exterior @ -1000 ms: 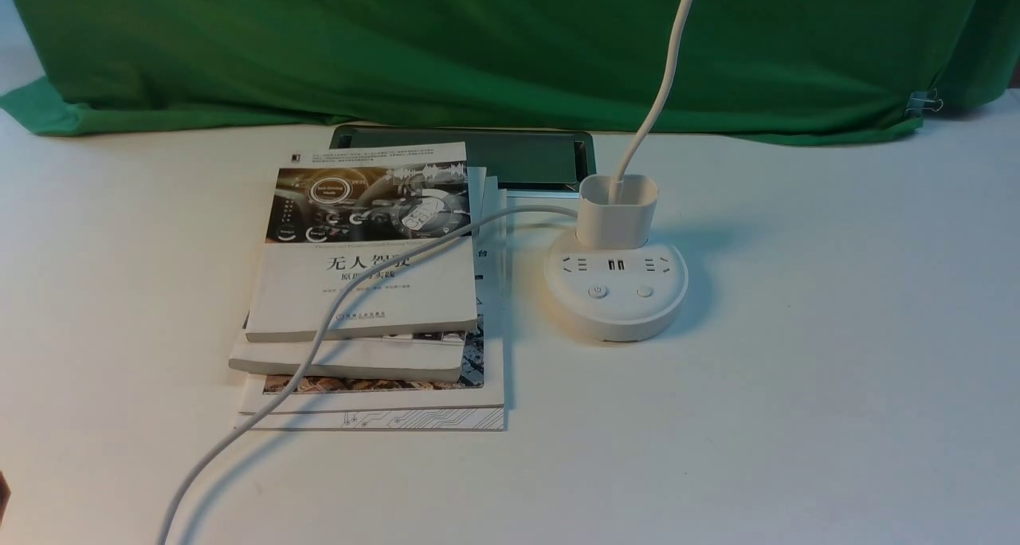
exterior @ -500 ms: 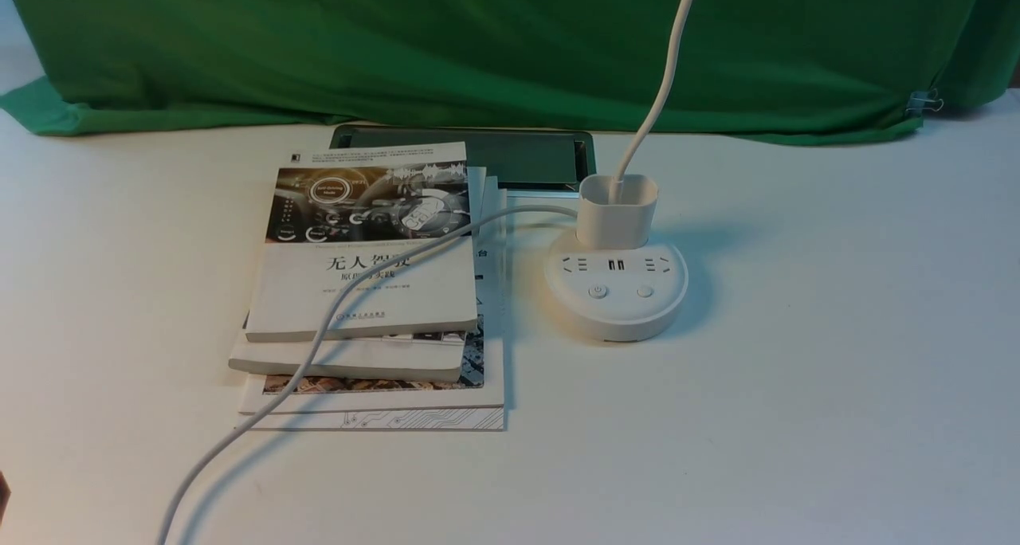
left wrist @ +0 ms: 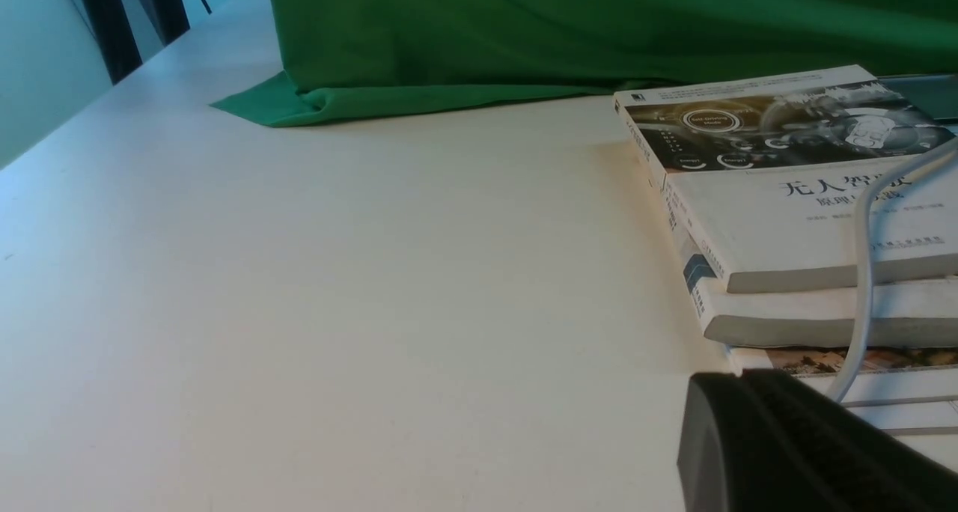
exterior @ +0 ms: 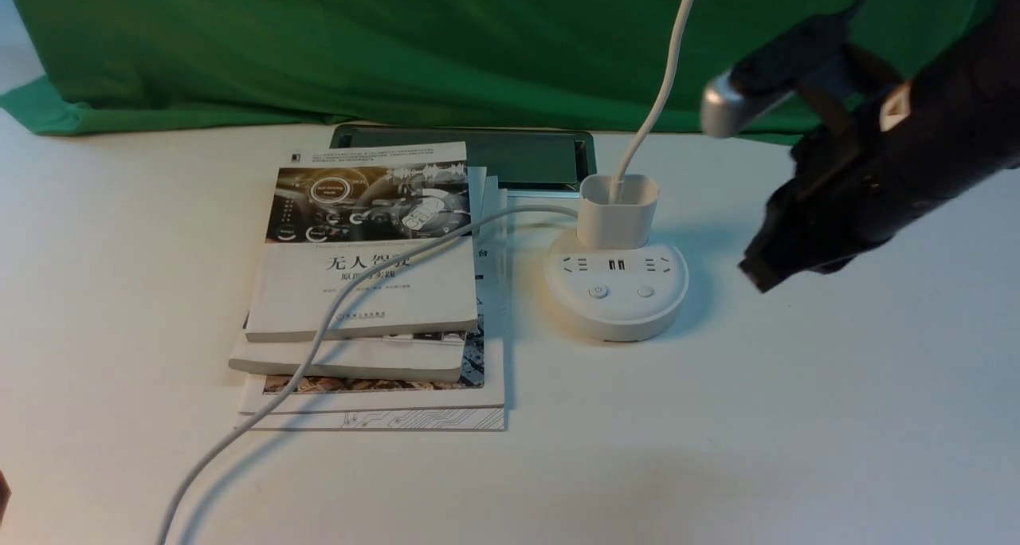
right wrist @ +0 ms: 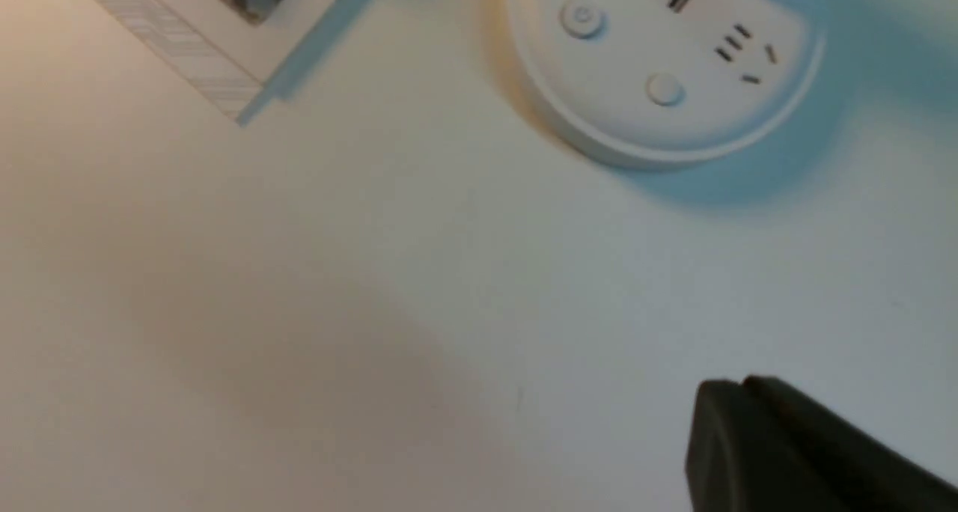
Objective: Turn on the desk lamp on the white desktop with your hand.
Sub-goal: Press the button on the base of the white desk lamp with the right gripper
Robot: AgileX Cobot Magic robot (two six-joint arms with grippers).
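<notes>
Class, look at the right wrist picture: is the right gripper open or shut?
Shut: the right gripper shows both fingertips pressed together, no gap.

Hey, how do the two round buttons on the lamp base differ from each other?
The left button carries a power symbol; the right button is plain. The left button lies toward the stack of books, the right button toward the right gripper, whose jaws are shut. Both are small, round, white, side by side on the base of the desk lamp.
</notes>
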